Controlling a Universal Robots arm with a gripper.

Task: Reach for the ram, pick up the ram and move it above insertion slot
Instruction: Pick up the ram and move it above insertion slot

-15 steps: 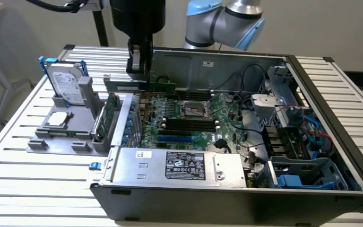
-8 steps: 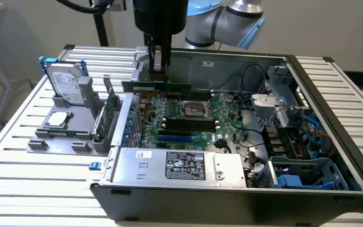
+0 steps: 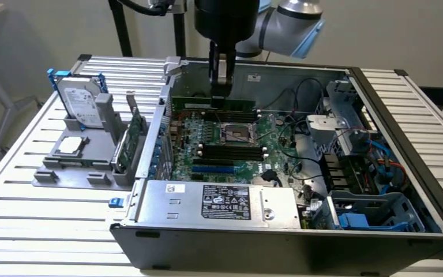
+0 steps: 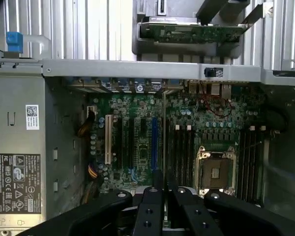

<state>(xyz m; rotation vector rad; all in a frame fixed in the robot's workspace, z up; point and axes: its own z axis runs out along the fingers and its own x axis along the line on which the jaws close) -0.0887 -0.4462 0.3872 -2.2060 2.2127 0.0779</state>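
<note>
Now | hand (image 3: 220,92) clamped on ram (image 3: 214,104) | ram's middle hidden behind fingers

Open black matt sheet-metal computer case (image 3: 406,173), bare grey metal inside. Green motherboard (image 3: 229,150) with satin circuit-board finish, black plastic slots (image 4: 179,152), one blue plastic slot (image 4: 154,142). Thin green ram stick (image 3: 210,104), circuit board with dark chips. Black matt gripper (image 4: 162,196), smooth plastic or painted metal, can't tell. Ribbed aluminium counter (image 3: 44,213), dull silver. Grey metal power supply box (image 3: 214,202) with paper label. Shiny metal hard drive (image 3: 79,104) in grey plastic holder (image 3: 75,167).
</note>
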